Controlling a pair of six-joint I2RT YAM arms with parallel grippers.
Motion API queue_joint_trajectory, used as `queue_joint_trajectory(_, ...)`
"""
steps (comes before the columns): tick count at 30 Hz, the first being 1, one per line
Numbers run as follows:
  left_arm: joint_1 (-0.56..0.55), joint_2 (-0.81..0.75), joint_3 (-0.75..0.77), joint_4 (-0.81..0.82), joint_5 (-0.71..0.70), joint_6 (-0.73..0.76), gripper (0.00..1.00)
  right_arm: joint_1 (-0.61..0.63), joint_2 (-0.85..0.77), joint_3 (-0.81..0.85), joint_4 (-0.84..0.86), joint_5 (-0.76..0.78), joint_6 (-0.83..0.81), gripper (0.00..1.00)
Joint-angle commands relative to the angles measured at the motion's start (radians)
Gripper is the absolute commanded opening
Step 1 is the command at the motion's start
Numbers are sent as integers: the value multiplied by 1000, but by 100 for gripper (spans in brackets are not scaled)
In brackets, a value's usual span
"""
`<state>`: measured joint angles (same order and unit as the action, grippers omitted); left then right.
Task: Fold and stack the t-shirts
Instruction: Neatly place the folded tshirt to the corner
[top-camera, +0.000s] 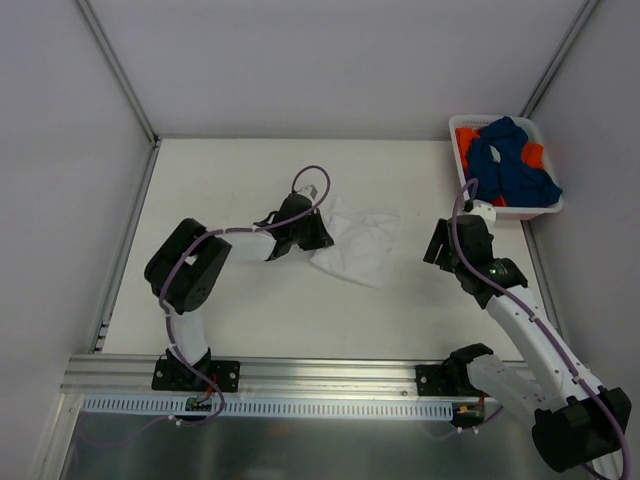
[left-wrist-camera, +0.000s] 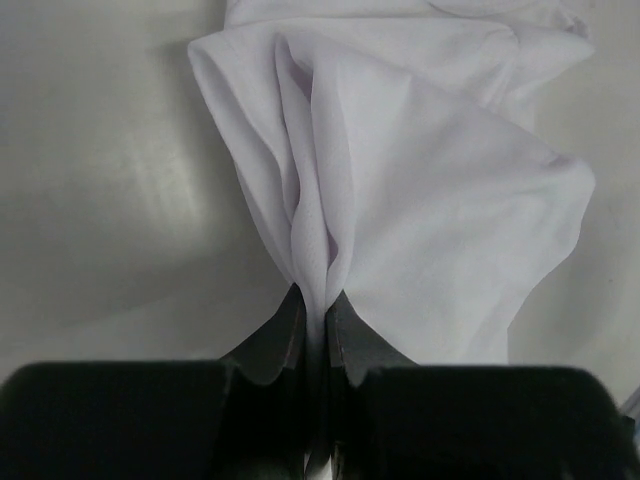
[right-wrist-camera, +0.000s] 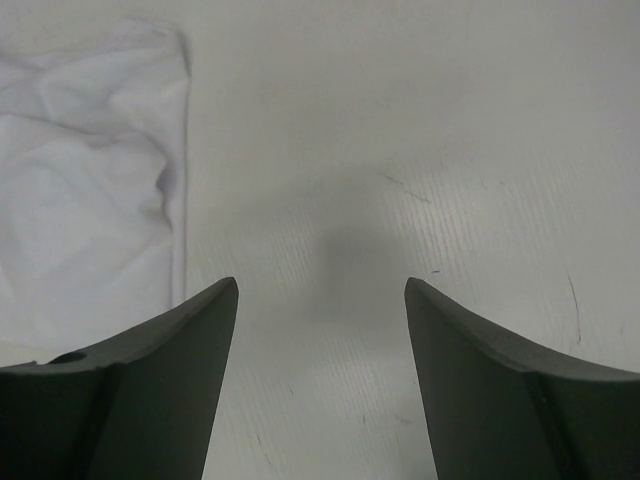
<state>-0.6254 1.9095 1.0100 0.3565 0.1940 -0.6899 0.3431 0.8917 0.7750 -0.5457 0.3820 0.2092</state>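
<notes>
Pinching a gathered ridge of the plain white cloth t-shirt (left-wrist-camera: 420, 220), the left gripper (left-wrist-camera: 315, 305) has its dark fingers pressed together on the fabric. The cloth fans out from the pinch in long folds across the pale table (left-wrist-camera: 90, 200).

From above, that shirt lies crumpled near the middle of the table, a little toward the far side. The left arm reaches it from the left, so the pinch sits on the shirt's left edge. The shirt's right edge is rumpled, and its near corner points toward the arms.

Bare table lies open to the left of the shirt and along the whole near strip up to the aluminium rail (top-camera: 330, 375) that carries the arm bases. It is also open in the gap between the shirt and the right gripper (right-wrist-camera: 320, 285). That gripper hovers over bare table with its fingers spread wide and nothing between them. In its wrist view a straight edge of the white shirt runs down the left side, apart from the left finger's tip.

The white plastic basket (top-camera: 478, 119) sits at the far right corner, tight against the table's right edge and near the wall. It holds dark blue t-shirts (top-camera: 510, 165) heaped over bright orange cloth (top-camera: 466, 140), with the blue reaching its near rim. The right arm's wrist stands just in front of the basket. A purple cable (top-camera: 312, 172) loops above the left wrist.
</notes>
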Motion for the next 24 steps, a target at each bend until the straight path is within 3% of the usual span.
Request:
queue_joint_trajectory(1,18,-153,-56,-185,-224,49,0,8,21,-23,69,-49,4,72)
queue_joint_trajectory(8,91,-283,-120,-343,-401,44,0,13,52,-62,145,-112,-16,72)
queue_joint_trajectory(15,199,-296,-140,-473,-511,39,0,17,90,-71,190,-158,-44,72)
queue_joint_trajectory(24,374,-308,-70,-605,-511,72,0,30,101,-83,207,-175,-64,72)
